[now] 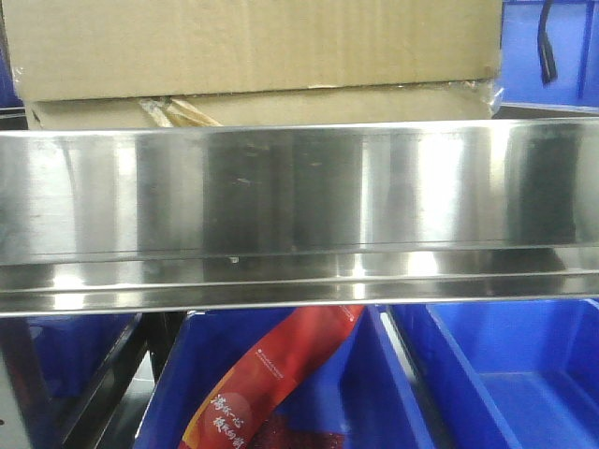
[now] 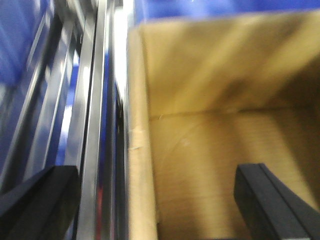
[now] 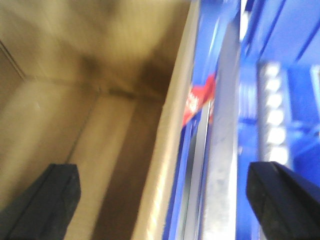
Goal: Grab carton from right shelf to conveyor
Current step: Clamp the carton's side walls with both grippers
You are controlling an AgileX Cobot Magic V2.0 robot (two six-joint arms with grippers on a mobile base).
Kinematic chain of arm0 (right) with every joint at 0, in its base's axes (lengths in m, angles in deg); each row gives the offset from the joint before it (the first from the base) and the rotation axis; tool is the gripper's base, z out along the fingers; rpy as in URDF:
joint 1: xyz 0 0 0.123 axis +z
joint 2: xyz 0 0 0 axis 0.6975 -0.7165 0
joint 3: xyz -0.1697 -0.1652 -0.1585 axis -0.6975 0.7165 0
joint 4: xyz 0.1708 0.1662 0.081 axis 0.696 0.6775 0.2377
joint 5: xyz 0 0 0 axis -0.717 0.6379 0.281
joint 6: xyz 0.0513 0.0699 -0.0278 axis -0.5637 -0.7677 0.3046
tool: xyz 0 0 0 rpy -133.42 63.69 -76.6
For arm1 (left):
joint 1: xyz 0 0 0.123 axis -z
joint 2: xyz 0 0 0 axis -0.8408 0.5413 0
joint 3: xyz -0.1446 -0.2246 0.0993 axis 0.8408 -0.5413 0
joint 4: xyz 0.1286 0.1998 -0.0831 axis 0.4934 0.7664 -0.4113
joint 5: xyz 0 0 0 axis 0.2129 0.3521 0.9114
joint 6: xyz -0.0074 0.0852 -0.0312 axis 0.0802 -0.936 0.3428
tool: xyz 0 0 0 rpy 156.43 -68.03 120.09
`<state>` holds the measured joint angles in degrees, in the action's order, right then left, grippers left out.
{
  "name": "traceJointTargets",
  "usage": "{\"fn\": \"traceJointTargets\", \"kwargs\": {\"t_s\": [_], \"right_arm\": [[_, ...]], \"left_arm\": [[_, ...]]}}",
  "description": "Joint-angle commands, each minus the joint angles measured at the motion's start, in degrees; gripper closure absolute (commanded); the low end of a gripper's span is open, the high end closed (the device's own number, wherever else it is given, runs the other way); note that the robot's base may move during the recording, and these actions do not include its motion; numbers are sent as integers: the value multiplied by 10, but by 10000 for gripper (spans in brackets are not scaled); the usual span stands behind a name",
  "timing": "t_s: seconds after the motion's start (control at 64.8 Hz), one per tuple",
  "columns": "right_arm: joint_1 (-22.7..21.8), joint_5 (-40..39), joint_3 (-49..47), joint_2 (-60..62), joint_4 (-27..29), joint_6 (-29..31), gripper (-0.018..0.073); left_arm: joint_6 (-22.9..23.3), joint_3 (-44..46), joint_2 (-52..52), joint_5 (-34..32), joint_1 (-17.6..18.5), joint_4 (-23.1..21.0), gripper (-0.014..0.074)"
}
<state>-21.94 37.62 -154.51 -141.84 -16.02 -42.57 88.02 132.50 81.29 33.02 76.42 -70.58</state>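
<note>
The carton (image 1: pixel 253 42), wide plain brown cardboard with tape scraps at its lower seam, sits on the right shelf behind its shiny steel front rail (image 1: pixel 299 187). In the left wrist view my left gripper (image 2: pixel 157 200) is open. Its fingers (image 2: pixel 275 200) straddle the carton's pale wall edge (image 2: pixel 140 165) and the steel rail (image 2: pixel 92 125). My right gripper (image 3: pixel 165 200) is open too, with one finger (image 3: pixel 45 200) over the cardboard (image 3: pixel 75 125) and the other beyond the rail (image 3: pixel 222 150). Neither gripper holds anything. The conveyor is out of view.
Blue plastic bins (image 1: pixel 505 374) stand under the shelf, one holding a red packet (image 1: pixel 271 374). A black cable hangs right of the carton. Both wrist views are blurred.
</note>
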Motion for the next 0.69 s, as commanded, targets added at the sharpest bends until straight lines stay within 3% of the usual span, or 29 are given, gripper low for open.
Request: {"fn": "traceJointTargets", "kwargs": {"t_s": [0.0,0.17,0.679], "right_arm": [[0,-14,-6,-8,-8,-1,0],[0,-25,-6,-29,-5,-1,0],[0,-30,-6,-60,0,-1,0]], "left_arm": [[5,5,11,-1,-20,-22,69],[-2,5,37,-1,-49,-53,69],[-6,5,87,1,-46,-57,69]]}}
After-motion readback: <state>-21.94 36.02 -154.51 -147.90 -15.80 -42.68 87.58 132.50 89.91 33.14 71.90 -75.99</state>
